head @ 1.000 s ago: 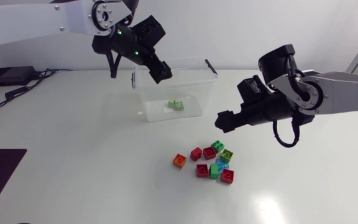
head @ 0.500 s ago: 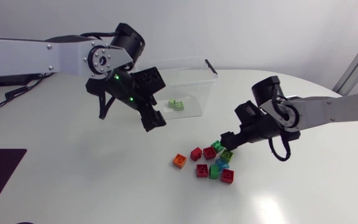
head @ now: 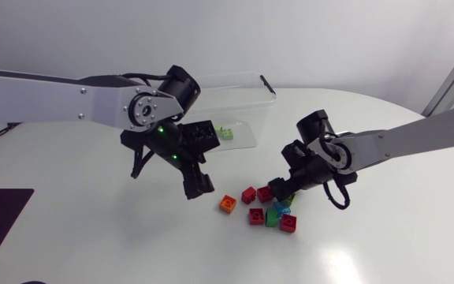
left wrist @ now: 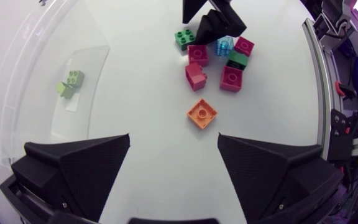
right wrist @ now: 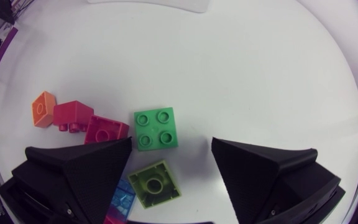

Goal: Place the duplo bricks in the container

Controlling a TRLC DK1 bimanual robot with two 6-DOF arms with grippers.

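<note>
Over the bricks (head: pixel 256 215) | right jaws apart, straddling green brick (right wrist: pixel 156 129) | left jaws apart

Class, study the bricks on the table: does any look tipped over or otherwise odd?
Yes: one red brick, beside the orange brick, lies tipped on its side, studs pointing sideways rather than up.

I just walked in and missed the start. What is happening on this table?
Two robot arms are moving toy bricks into a clear container. The light-green bricks already lie inside it. The right gripper is open, low over the pile of bricks. The left gripper, open and empty, hovers near the orange brick.
</note>
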